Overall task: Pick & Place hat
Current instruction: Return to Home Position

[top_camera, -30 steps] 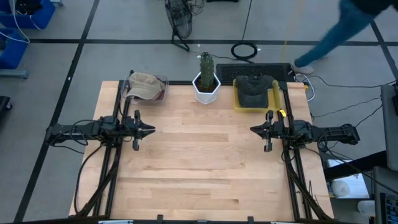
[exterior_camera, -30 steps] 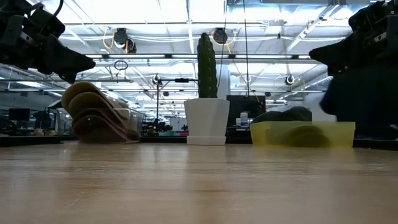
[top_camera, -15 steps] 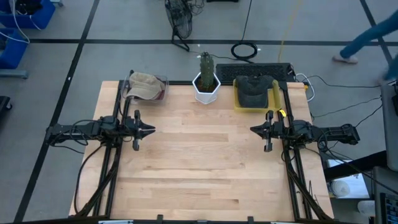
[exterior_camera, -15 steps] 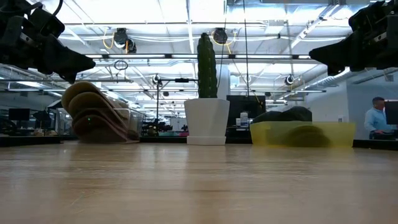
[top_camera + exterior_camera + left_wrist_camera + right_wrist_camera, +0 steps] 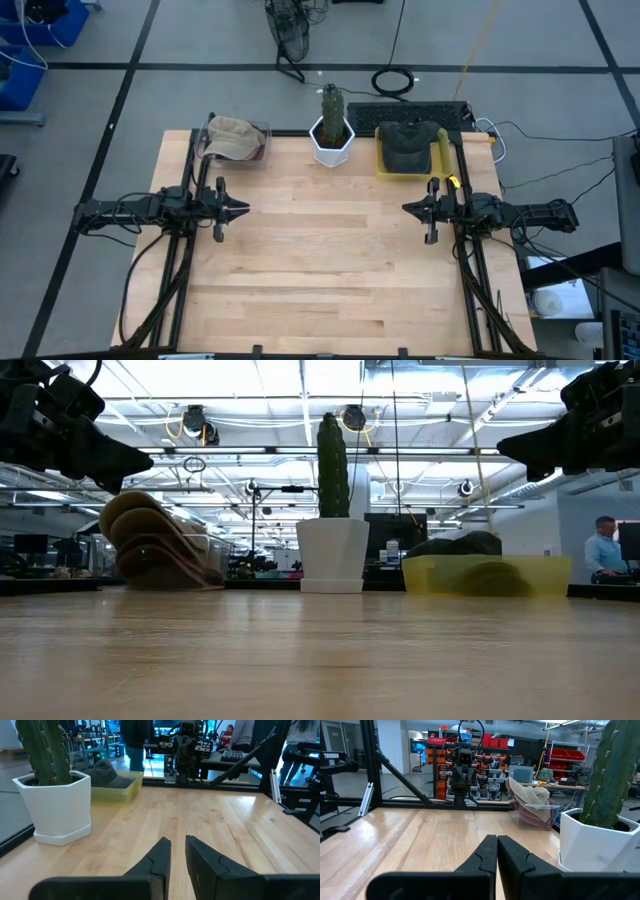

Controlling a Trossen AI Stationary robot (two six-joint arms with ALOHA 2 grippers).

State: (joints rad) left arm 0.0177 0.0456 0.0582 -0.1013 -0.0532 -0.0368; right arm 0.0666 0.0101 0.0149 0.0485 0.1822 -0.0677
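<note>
A tan hat (image 5: pixel 232 137) lies piled in a clear bin (image 5: pixel 262 150) at the table's far left, its crown rising above the rim (image 5: pixel 528 794). A dark hat (image 5: pixel 407 145) sits in a yellow bin (image 5: pixel 383 165) at the far right (image 5: pixel 106 772). My left gripper (image 5: pixel 244 209) hovers above the left side of the table, its fingers together but for a narrow slit (image 5: pixel 178 842). My right gripper (image 5: pixel 407 209) hovers above the right side, shut (image 5: pixel 497 840). Both point toward the table's middle and hold nothing.
A cactus in a white hexagonal pot (image 5: pixel 331 135) stands at the far edge between the two bins (image 5: pixel 333 550). Bare wooden table (image 5: pixel 320 260) spreads between the arms and toward the near edge. A person (image 5: pixel 603 550) shows far off in the room.
A person beyond the table's far right corner has walked out of the high view, and the dark shape at the low view's right has gone. Both arms have kept still.
</note>
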